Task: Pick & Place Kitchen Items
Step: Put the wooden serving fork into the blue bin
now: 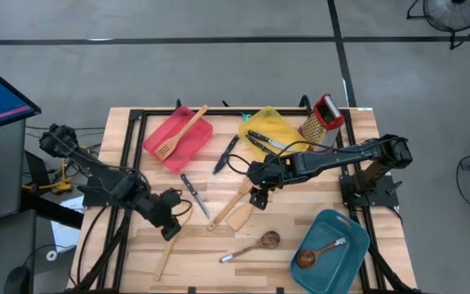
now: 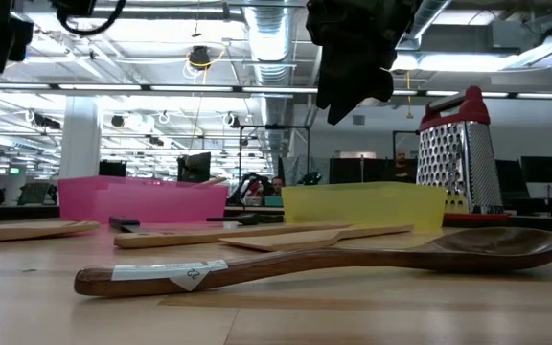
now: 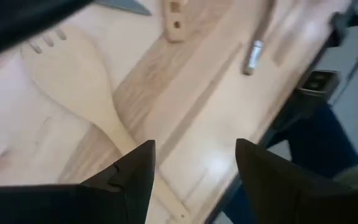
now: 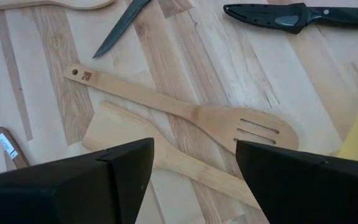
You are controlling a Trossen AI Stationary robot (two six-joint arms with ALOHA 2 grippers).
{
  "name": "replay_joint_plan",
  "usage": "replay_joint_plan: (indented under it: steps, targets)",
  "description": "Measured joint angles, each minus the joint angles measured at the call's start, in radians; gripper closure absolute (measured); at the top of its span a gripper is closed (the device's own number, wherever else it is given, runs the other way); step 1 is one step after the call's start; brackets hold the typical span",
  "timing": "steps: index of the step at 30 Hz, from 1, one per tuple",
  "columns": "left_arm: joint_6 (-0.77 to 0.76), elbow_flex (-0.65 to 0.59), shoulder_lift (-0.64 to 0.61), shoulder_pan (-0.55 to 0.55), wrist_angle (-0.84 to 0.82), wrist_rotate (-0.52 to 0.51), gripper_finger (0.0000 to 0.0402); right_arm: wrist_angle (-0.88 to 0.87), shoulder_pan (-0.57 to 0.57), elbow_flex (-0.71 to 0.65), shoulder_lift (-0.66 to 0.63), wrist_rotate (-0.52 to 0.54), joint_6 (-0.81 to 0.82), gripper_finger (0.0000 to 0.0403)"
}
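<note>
Three trays, one grater

The high view looked straight down on the whole slatted wooden table. The low view faced level across it. The right wrist view sat close above the pale wooden slotted turner, which the high view shared.

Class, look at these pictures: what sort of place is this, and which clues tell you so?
Probably a robotics lab or open industrial workshop, not a kitchen: exposed ceiling ducts, rows of computer monitors behind the wooden table, and a bare concrete floor.
</note>
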Motion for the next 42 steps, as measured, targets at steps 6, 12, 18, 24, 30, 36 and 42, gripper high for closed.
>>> replay_joint_plan:
  steps: [6, 12, 18, 24, 30, 36, 42]
  targets:
    - [0.006, 0.000, 0.133, -0.003, -0.034, 0.015, 0.0197, 0.000, -0.002, 0.000, 0.000, 0.000, -0.002, 0.0163]
    - [-0.017, 0.000, 0.250, -0.008, -0.072, 0.012, 0.0197, 0.000, -0.001, 0.000, 0.000, -0.001, -0.002, 0.0163]
    - [-0.083, 0.000, 0.309, -0.020, -0.072, -0.044, 0.0197, 0.000, 0.000, 0.000, 0.000, -0.002, -0.001, 0.0163]
    - [-0.168, 0.000, 0.354, -0.052, -0.067, -0.053, 0.0197, 0.000, 0.000, 0.000, 0.000, -0.002, 0.001, 0.0163]
    - [-0.180, 0.000, 0.380, -0.085, -0.057, -0.055, 0.0172, 0.000, 0.000, 0.000, 0.000, -0.002, 0.000, 0.0163]
    - [-0.180, 0.000, 0.380, -0.086, -0.047, -0.070, 0.0126, 0.000, 0.000, 0.000, 0.000, -0.002, 0.000, 0.0163]
    - [-0.180, -0.029, 0.380, -0.086, -0.025, -0.070, 0.0108, 0.000, 0.000, 0.000, 0.000, -0.001, 0.000, 0.0163]
